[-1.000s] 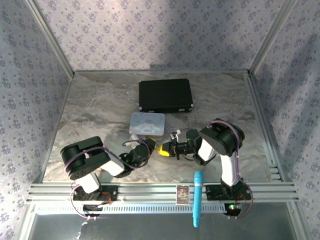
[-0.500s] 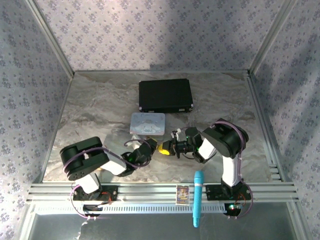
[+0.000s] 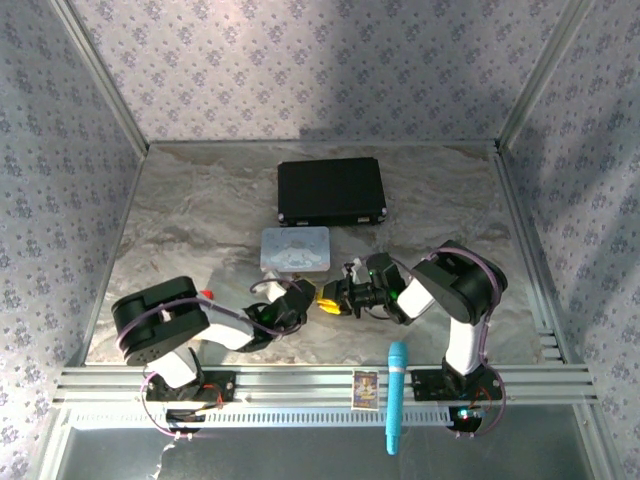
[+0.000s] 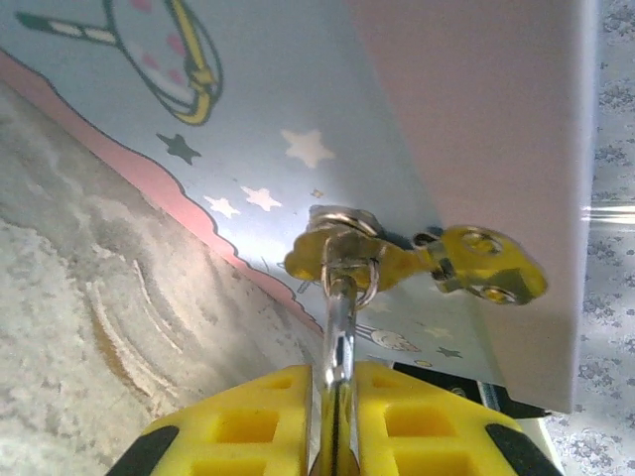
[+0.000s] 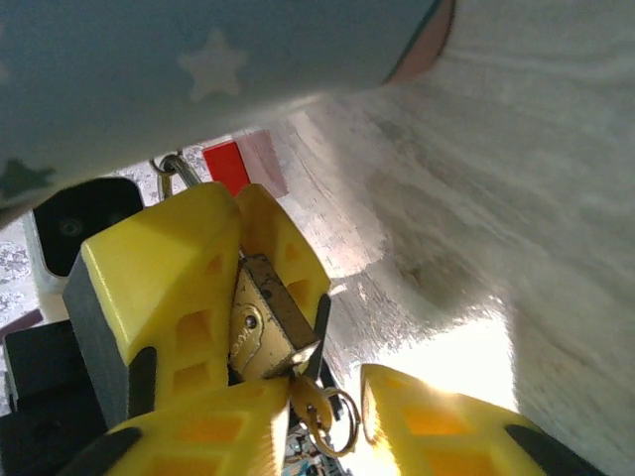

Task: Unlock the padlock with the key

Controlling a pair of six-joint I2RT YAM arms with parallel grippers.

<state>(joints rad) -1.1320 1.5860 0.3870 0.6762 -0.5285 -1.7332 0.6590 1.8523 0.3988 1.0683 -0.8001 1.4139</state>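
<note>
The brass padlock (image 5: pixel 263 332) hangs just above the table, and my left gripper (image 4: pixel 337 372) is shut on it; in the left wrist view it shows edge-on as a silvery strip (image 4: pixel 339 347) between the yellow fingers (image 4: pixel 248 416). The small key (image 5: pixel 317 412) sticks out of the padlock's lower end with a wire ring on its head (image 4: pixel 332 253). My right gripper (image 5: pixel 332 382) stands open around the key, one finger (image 5: pixel 466 421) clearly apart from it. From above, the two grippers meet tip to tip (image 3: pixel 325 298) in front of the tin.
A pastel tin (image 3: pixel 294 247) with stars stands right behind the grippers and looms close (image 4: pixel 298 99). A black case (image 3: pixel 332 190) lies farther back. A small red-topped cylinder (image 3: pixel 207 293) sits by the left arm. A turquoise tool (image 3: pixel 396 395) and a card (image 3: pixel 366 388) rest on the front rail.
My right gripper's jaws have parted from the key. The right arm's elbow has swung a little to the right, and the left arm has settled lower with the padlock still held.
</note>
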